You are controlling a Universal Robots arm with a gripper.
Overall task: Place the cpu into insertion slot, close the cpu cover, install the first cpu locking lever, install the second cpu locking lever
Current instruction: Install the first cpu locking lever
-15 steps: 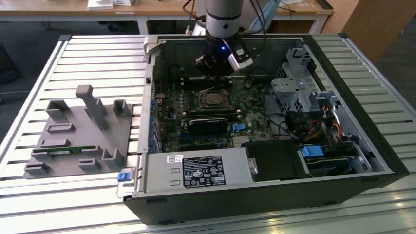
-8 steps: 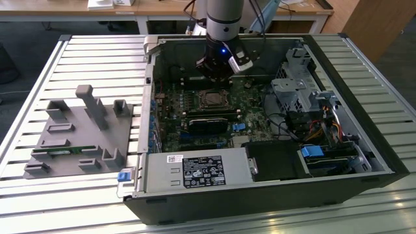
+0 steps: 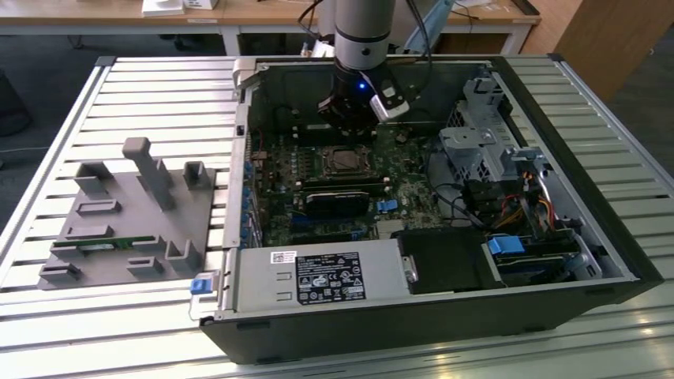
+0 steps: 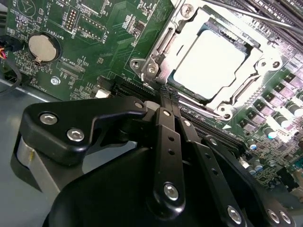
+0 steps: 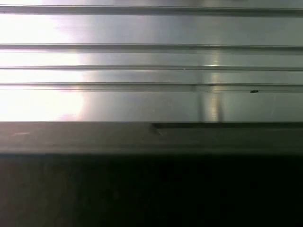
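Note:
The cpu (image 4: pixel 210 61) lies flat in the insertion slot (image 3: pixel 346 161), its pale metal top showing through the cut-out of the cpu cover (image 4: pixel 163 45), which lies down around it. My gripper (image 4: pixel 168 93) hovers just off one edge of the slot with its black fingers (image 4: pixel 165 137) pressed together and nothing between them. In the exterior view the gripper (image 3: pixel 352 118) hangs inside the open computer case, just behind the socket. A thin metal rod (image 4: pixel 255 16) runs past the socket's far side; I cannot tell whether it is a locking lever.
The green motherboard (image 3: pixel 421 205) carries a black card (image 3: pixel 339 202) in front of the socket and a coin battery (image 4: pixel 42 47). A power supply (image 3: pixel 316 278) and a drive cage (image 3: pixel 479 150) crowd the case. A grey fixture (image 3: pixel 132 217) stands on the slatted table (image 5: pixel 151 61).

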